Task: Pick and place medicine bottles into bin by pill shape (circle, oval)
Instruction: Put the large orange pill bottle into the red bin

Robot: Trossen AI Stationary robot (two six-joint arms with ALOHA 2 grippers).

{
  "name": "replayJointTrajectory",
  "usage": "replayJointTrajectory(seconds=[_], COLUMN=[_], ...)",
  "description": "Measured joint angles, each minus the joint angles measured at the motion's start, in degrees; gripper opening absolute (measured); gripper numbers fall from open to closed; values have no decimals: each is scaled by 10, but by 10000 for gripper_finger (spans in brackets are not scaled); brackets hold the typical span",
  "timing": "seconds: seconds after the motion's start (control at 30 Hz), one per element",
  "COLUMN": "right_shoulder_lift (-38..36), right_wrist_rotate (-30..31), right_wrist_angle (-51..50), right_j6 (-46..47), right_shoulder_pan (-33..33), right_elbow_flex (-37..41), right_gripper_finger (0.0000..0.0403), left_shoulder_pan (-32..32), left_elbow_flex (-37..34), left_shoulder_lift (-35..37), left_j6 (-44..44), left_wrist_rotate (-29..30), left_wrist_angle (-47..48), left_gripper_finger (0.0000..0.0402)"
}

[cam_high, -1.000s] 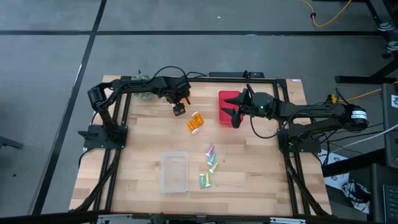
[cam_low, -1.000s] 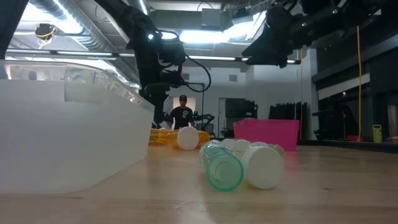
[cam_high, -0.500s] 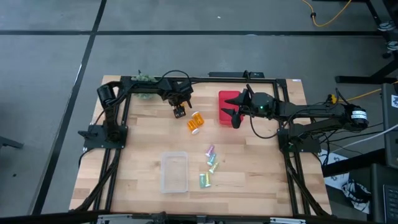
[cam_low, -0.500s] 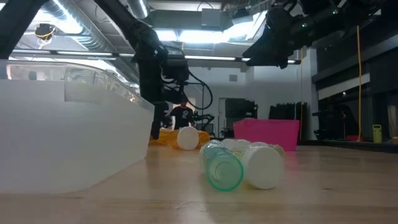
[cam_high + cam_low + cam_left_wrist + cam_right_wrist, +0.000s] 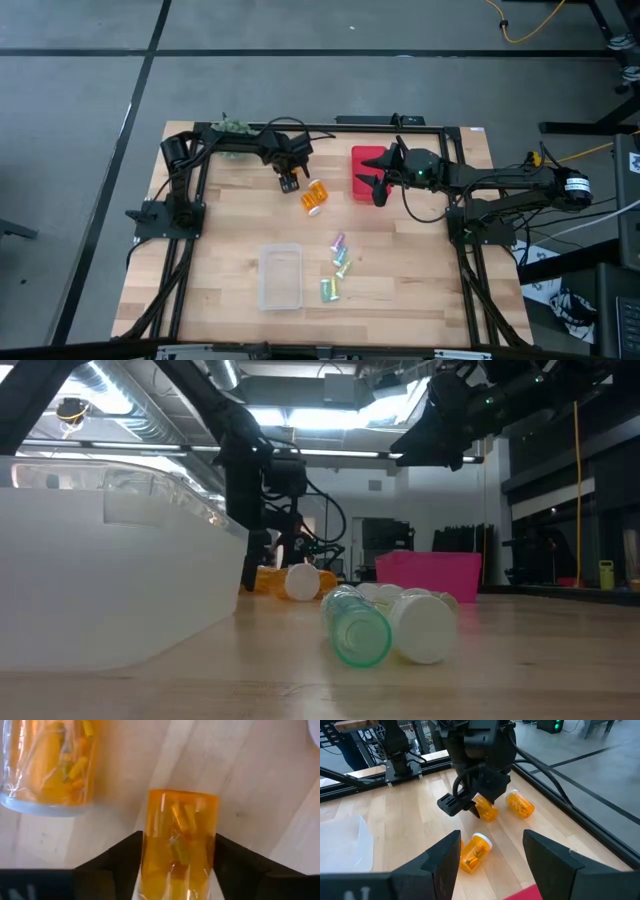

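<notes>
My left gripper [image 5: 290, 183] is low over the table's far middle. Its open fingers stand on either side of an orange medicine bottle [image 5: 180, 845] that lies on its side on the wood. Three more orange bottles lie close by [image 5: 520, 804], at least two of them with a white cap [image 5: 472, 851]. Five pastel bottles [image 5: 338, 265] lie on their sides near the table's middle. My right gripper [image 5: 377, 182] is open and empty, up above the near edge of the pink bin [image 5: 362, 160]. My left gripper's fingers [image 5: 120, 862] come from above, pointing down, and lie across the orange bottle, close against its two long sides [image 5: 150, 855]. The bottle lies on the table. Whether the fingers touch it I cannot tell.
A clear plastic bin [image 5: 281, 292] stands near the table's front, left of the pastel bottles. A spiky green ball [image 5: 236, 126] sits at the far left edge. A dark frame rail runs around the table.
My left gripper has gone down and a little toward the table's right edge, onto the orange bottles. My right arm has kept still.
</notes>
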State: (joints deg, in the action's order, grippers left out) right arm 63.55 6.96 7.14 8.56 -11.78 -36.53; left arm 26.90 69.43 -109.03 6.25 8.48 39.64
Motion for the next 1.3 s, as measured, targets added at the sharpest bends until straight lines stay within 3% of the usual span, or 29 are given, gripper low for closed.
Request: replayJointTrajectory(seconds=[0.13, 0.3, 0.4, 0.53, 0.8, 0.93, 1.13, 1.3], right_shoulder_lift=[0, 0, -2, -26, -128, -174, -184, -179], right_wrist_rotate=[0, 1, 57, 121, 112, 81, -25, -30], right_wrist_angle=[-3, -11, 1, 72, 201, 189, 183, 175], right_j6=[2, 9, 60, 16, -120, -123, -137, -139], right_shoulder_pan=[0, 0, 0, 0, 35, 51, 73, 83], right_elbow_flex=[0, 0, 1, 1, 0, 0, 3, 13], right_gripper_finger=[217, 217, 217, 217, 217, 217, 217, 217], left_shoulder_pan=[-5, -15, -24, -40, -69, -87, -107, -118], left_elbow_flex=[0, 39, 81, 123, 149, 149, 149, 149], left_shoulder_lift=[4, 14, 16, 16, 16, 12, -34, -83], left_j6=[-2, -46, -68, -71, -72, -72, -74, -74], left_wrist_rotate=[26, 63, 65, 65, -6, -25, -39, -45], left_wrist_angle=[2, 13, 7, -29, -202, -270, -379, -470], left_gripper_finger=[171, 162, 162, 162, 162, 162, 161, 161])
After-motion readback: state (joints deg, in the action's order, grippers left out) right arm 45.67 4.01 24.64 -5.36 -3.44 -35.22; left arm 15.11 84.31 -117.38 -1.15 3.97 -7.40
